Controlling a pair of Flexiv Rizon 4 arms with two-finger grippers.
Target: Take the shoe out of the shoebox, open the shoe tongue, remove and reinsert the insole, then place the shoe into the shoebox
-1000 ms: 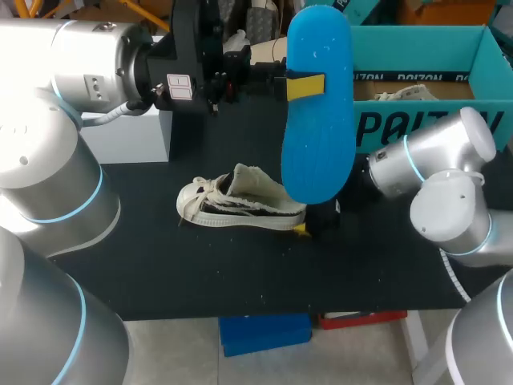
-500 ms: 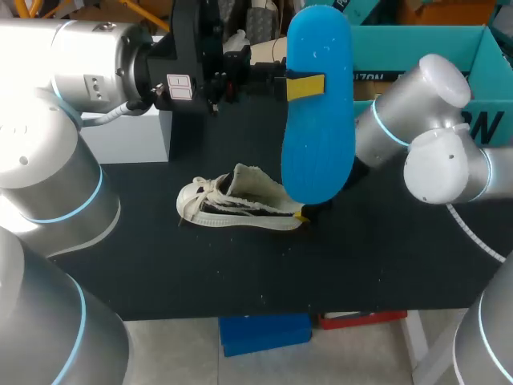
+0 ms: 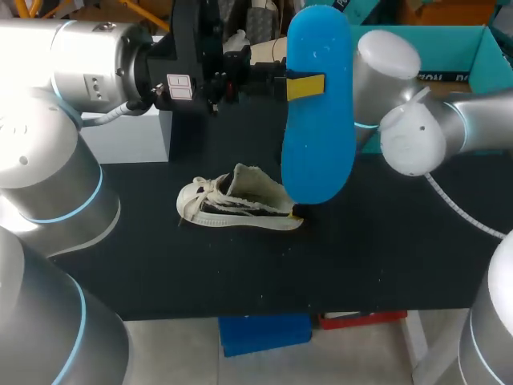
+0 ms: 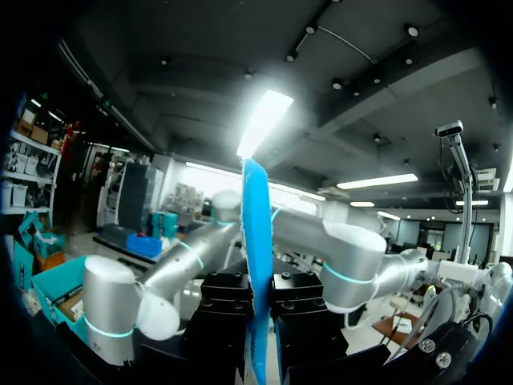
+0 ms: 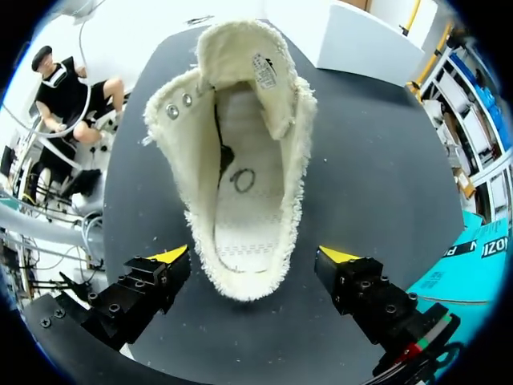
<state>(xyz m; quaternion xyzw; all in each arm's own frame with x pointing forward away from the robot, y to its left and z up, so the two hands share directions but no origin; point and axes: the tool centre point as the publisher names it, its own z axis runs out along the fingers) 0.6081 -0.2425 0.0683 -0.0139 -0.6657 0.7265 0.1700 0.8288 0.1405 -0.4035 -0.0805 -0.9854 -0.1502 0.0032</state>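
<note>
Right now the shoe (image 3: 240, 204) is lying around the middle of the black tabletop (image 3: 385, 257), toe pointing toward the left edge and heel toward the right. My right gripper (image 5: 256, 255) is sitting at the heel end. Its two fingers are spread wide apart with the heel between them, and a strip of bare tabletop is showing on either side, so neither yellow tip is touching the fabric. Looking along those fingers, I am seeing straight into the shoe's open mouth, with the tongue folded forward. My left gripper (image 3: 304, 86) is hanging above the far part of the tabletop, clamped on the blue insole (image 3: 318, 104), which is standing upright and edge-on between its fingers. The teal shoebox (image 3: 417, 40) is sitting at the far right corner.
</note>
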